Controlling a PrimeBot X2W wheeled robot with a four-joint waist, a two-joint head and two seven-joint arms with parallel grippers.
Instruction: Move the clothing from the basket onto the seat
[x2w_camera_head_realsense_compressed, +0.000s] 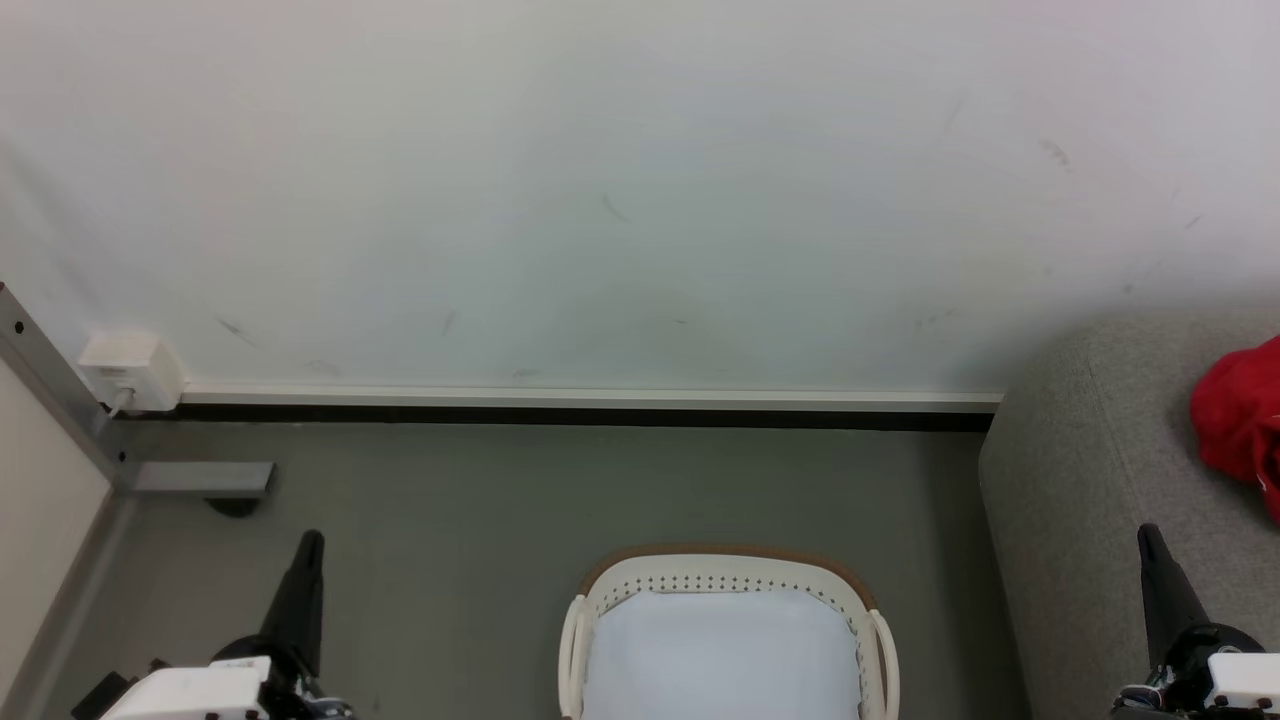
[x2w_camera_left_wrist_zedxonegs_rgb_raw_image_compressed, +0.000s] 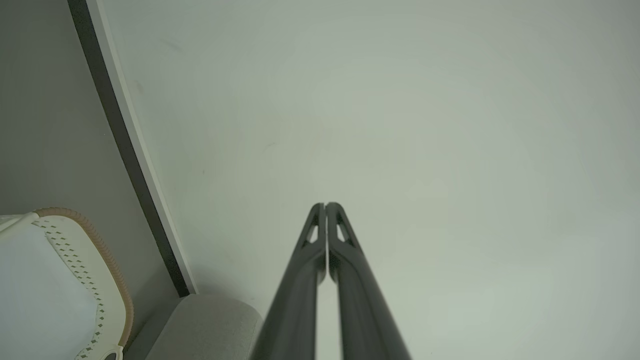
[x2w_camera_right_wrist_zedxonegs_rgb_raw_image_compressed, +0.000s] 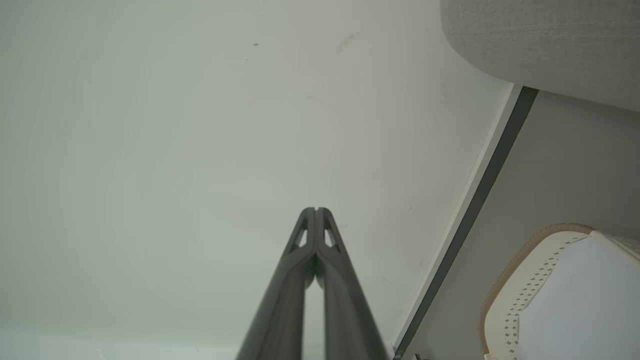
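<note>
Left of the basket (x2w_camera_head_realsense_compressed: 722, 562), the left hand (x2w_camera_head_realsense_compressed: 309, 547) hangs clenched on nothing, fingers pressed together. Inside the basket lies a pale white sheet (x2w_camera_head_realsense_compressed: 720, 650); its near part is cut off. Right of the basket, a red garment (x2w_camera_head_realsense_compressed: 1238, 412) lies on the grey sofa (x2w_camera_head_realsense_compressed: 1085, 480), so the move looks largely done. In front of the garment, the right hand (x2w_camera_head_realsense_compressed: 1150, 543) is likewise clenched and empty.

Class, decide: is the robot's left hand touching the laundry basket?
Apart. The head view shows a stretch of grey floor between the left hand and the basket.
</note>
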